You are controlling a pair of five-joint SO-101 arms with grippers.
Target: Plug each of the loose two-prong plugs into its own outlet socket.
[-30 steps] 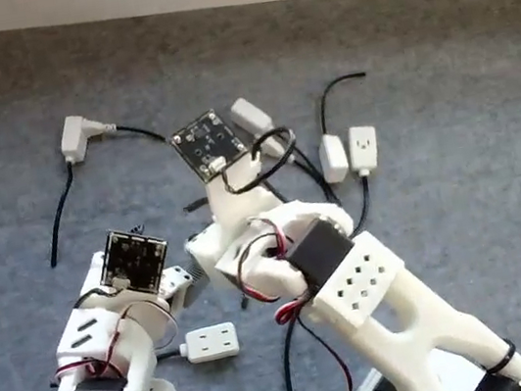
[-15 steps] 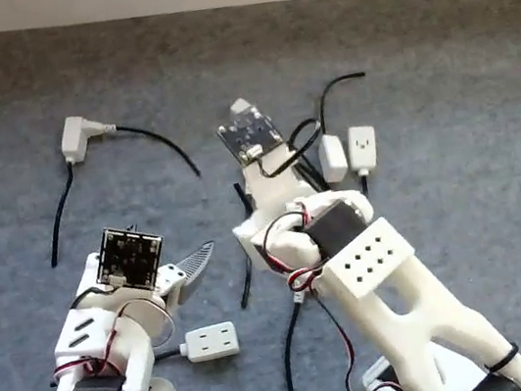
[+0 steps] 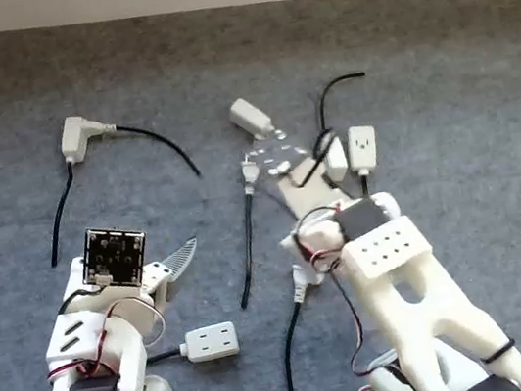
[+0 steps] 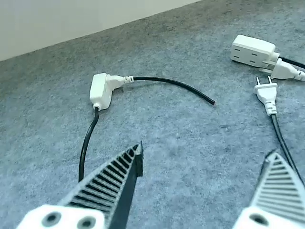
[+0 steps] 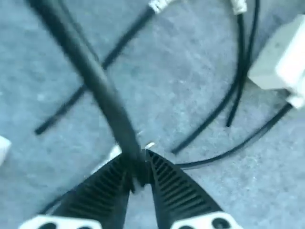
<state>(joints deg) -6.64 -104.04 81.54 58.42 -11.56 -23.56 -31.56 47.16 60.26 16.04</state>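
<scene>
Right gripper (image 5: 138, 164) clenched on a black cable (image 5: 90, 71), pinched at the fingertips; can't tell which plug that cable belongs to. Left gripper (image 4: 205, 152) released, jaws wide apart, holding nothing, above the gray carpet (image 3: 436, 49). Right arm (image 3: 389, 254) stretches toward mid-carpet, left arm (image 3: 97, 350) sits at the near edge. White outlet strip (image 3: 210, 341) lies flat between the two arm bases. White outlet block (image 3: 250, 116) (image 4: 252, 50) lies far-center. Single outlet (image 3: 363, 145) lies face up with a small white plug (image 3: 334, 156) just beside it. Angled white plug (image 3: 73, 138) (image 4: 100, 90) is far left, already seated in its own outlet block. Two-prong plug (image 3: 249, 171) (image 4: 266, 93) lies loose near the outlet block, unplugged, its lead trailing back toward the arms.
</scene>
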